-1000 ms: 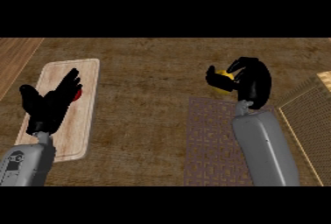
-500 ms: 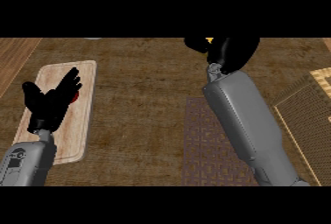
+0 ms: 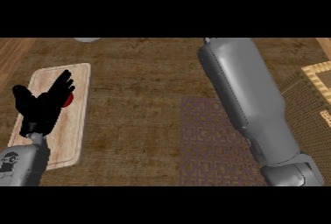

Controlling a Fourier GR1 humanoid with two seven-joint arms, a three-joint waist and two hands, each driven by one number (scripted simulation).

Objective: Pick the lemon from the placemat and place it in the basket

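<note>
The left hand [image 3: 44,108] rests open at the view's left, fingers straight and pointing up, over a pale wooden cutting board [image 3: 71,144]. A small red thing [image 3: 68,99] shows just beside its fingers, mostly hidden. The right forearm [image 3: 249,100] stretches up the view and runs past the upper edge, so the right hand is out of sight and its state cannot be told. The lemon shows nowhere. A dark patterned placemat [image 3: 210,148] lies on the brown counter [image 3: 142,87], partly under the forearm. A woven basket [image 3: 309,94] sits at the right edge.
</note>
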